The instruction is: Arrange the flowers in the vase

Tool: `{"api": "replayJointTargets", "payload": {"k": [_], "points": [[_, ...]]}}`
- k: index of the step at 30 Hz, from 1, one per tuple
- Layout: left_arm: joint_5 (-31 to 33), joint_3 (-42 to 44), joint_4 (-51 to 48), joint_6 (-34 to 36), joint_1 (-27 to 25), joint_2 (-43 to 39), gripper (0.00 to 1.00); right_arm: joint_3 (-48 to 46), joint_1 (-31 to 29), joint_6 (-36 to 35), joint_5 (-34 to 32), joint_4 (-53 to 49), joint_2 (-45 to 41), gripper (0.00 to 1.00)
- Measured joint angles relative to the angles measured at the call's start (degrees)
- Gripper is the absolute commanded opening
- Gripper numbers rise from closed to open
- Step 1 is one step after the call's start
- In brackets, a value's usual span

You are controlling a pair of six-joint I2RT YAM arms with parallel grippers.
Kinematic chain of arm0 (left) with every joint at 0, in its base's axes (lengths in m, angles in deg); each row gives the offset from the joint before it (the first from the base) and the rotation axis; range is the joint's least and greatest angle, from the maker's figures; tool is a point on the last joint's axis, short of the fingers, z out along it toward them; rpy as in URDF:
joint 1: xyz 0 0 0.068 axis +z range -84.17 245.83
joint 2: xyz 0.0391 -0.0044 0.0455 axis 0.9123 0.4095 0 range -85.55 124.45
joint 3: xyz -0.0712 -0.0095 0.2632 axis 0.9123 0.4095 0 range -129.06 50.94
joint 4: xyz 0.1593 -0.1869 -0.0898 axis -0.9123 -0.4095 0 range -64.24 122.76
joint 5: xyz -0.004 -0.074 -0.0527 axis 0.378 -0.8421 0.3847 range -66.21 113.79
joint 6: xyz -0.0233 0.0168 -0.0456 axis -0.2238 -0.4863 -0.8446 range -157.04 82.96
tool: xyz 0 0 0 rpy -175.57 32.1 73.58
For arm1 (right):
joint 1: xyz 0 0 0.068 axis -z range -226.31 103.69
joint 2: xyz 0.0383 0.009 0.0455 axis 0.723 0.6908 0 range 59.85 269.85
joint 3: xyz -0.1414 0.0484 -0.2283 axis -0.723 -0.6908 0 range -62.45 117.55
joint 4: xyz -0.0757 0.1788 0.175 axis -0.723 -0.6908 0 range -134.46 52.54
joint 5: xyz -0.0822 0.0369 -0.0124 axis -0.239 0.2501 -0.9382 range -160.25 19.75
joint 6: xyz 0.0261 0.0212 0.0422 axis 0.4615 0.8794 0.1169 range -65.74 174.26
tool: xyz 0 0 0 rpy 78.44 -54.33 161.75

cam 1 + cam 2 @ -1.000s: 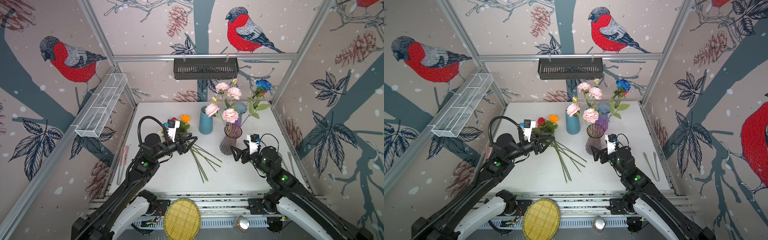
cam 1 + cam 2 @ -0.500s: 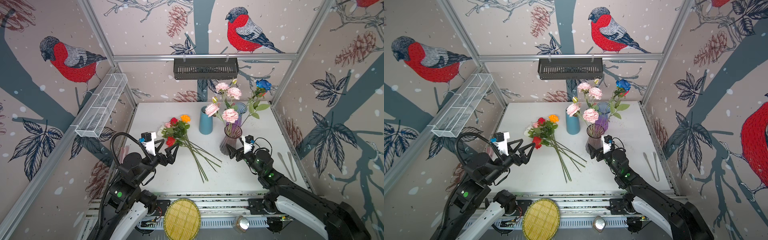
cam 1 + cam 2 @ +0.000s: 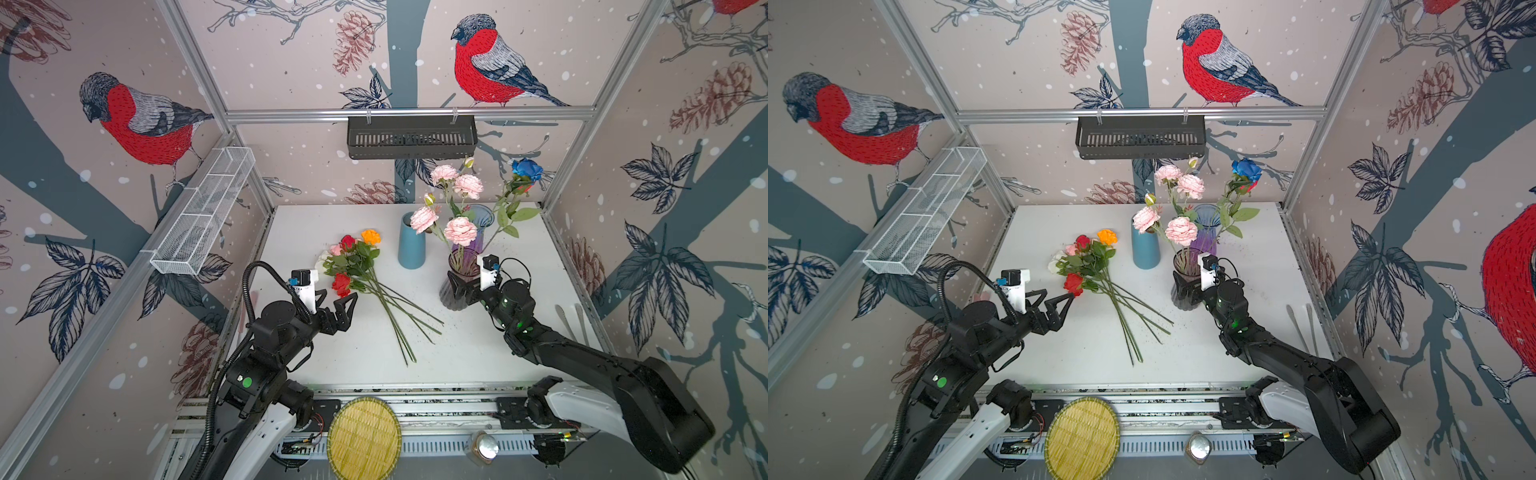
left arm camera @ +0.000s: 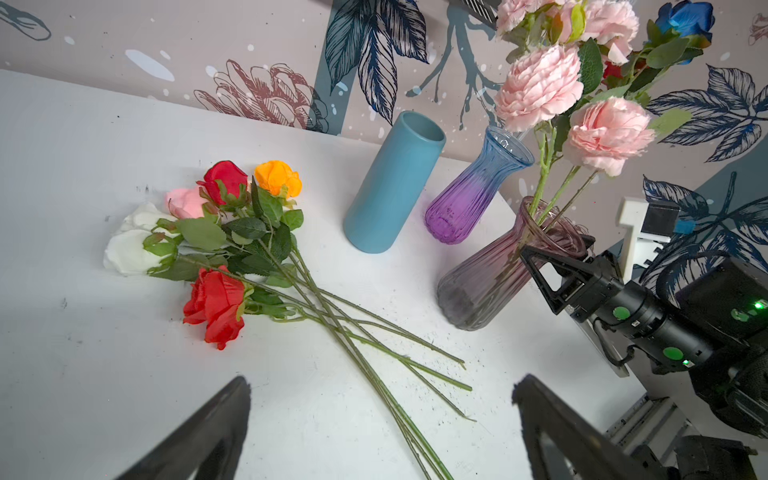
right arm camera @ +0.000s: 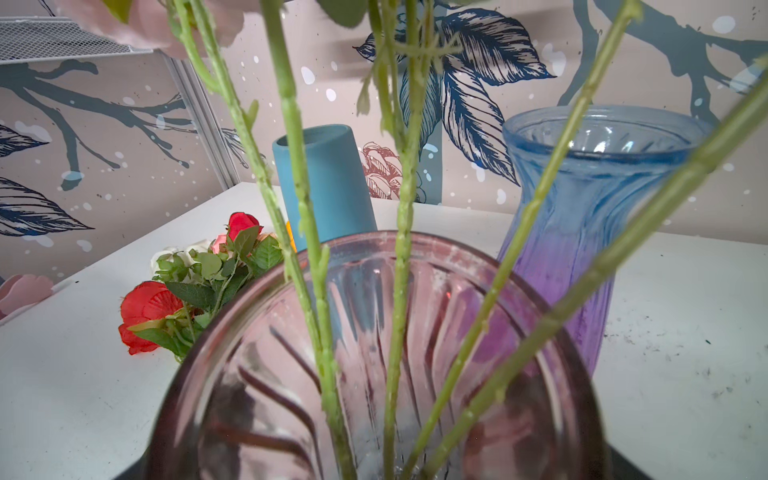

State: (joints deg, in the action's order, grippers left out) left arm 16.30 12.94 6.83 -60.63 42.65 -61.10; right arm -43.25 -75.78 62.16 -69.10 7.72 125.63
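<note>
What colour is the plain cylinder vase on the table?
The cylinder vase is solid teal blue, clearest in the left wrist view.

On my table (image 3: pixel 478 357) the loose flowers (image 3: pixel 355 266) lie left of centre, heads to the rear, stems fanning to the front right. Right of them stands the cylinder vase (image 3: pixel 411 249). Further right is the back vase (image 3: pixel 484 216), and before it the front vase (image 3: pixel 453 291), which holds the upright flowers (image 3: pixel 460 231).
</note>
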Motion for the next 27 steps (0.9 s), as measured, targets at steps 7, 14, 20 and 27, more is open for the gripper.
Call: {"api": "replayJointTargets", "payload": {"k": [7,14,20,27], "points": [[-1.4,0.2,0.0,0.0,2.4,-0.1,0.99,0.1,0.4,-2.0,1.7,1.0,1.1,0.83],[-1.5,0.2,0.0,0.0,3.4,-0.3,0.99,-0.7,0.7,-4.1,3.1,1.5,1.7,0.77],[-1.5,0.2,0.0,0.0,3.5,-0.1,0.99,-2.2,0.7,-5.2,3.7,4.2,3.3,0.77],[-1.5,0.2,0.0,0.0,3.6,-0.4,0.99,-3.6,0.8,-5.5,4.6,10.4,5.9,0.82]]}}
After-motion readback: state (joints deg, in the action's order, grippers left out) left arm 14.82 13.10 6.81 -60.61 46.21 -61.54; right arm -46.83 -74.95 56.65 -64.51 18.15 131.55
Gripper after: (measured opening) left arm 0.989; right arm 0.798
